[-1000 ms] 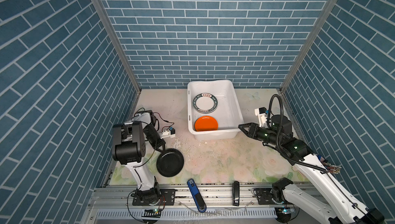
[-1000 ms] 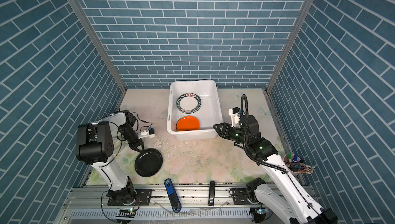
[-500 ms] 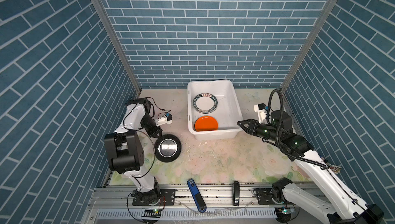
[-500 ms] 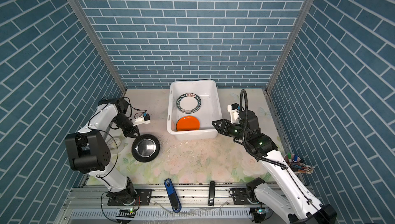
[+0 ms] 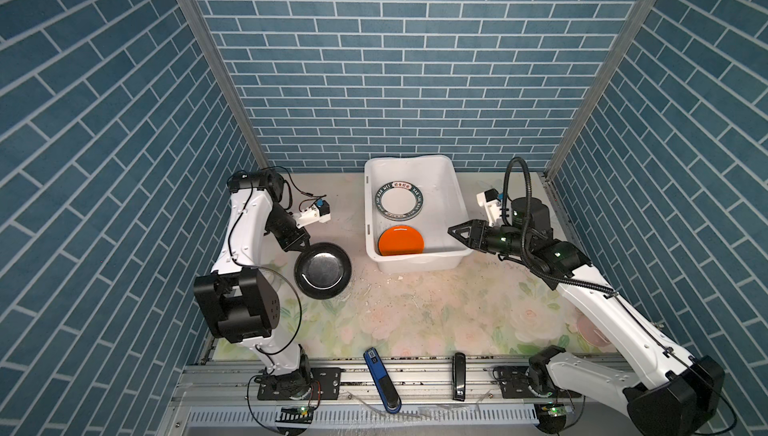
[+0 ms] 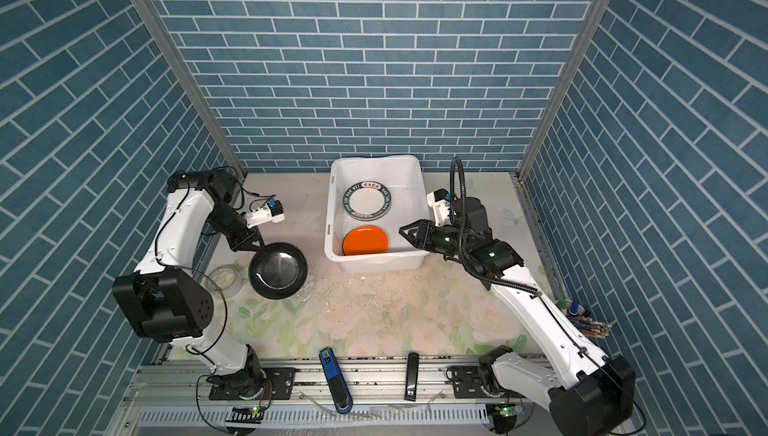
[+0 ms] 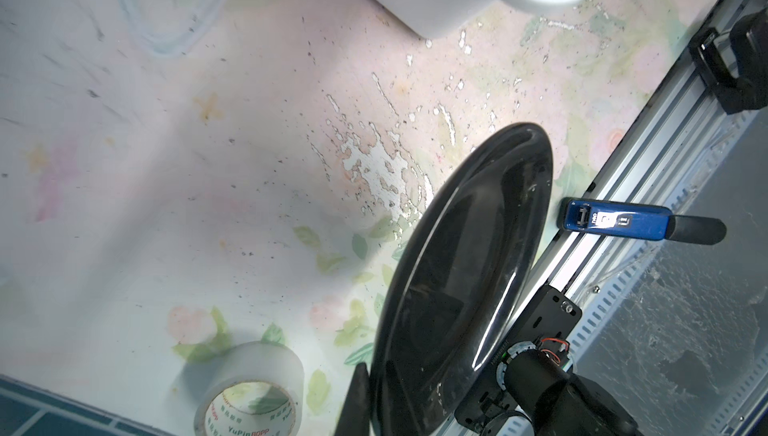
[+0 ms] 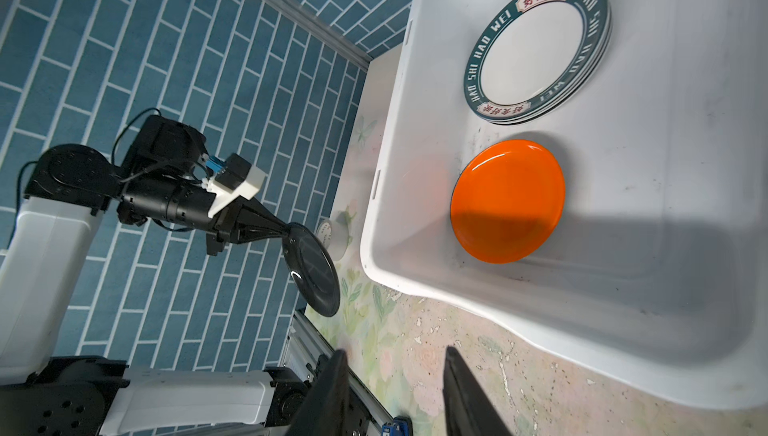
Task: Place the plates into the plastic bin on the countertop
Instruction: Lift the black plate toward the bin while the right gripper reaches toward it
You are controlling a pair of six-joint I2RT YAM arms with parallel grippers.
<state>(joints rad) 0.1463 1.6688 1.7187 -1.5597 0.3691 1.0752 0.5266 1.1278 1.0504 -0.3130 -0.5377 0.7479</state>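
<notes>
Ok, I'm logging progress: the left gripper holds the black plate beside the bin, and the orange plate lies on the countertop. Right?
Not quite. The orange plate lies inside the plastic bin, as the right wrist view shows. The left gripper does hold the black plate beside the bin.

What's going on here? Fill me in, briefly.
The left claw grips the black plate by its rim and holds it tilted above the countertop, to the left of the plastic bin. The right claw is open and empty near the bin's front right corner. Inside the bin lie an orange plate and a stack of lettered-rim plates. A tape roll sits on the countertop near the left arm.
</notes>
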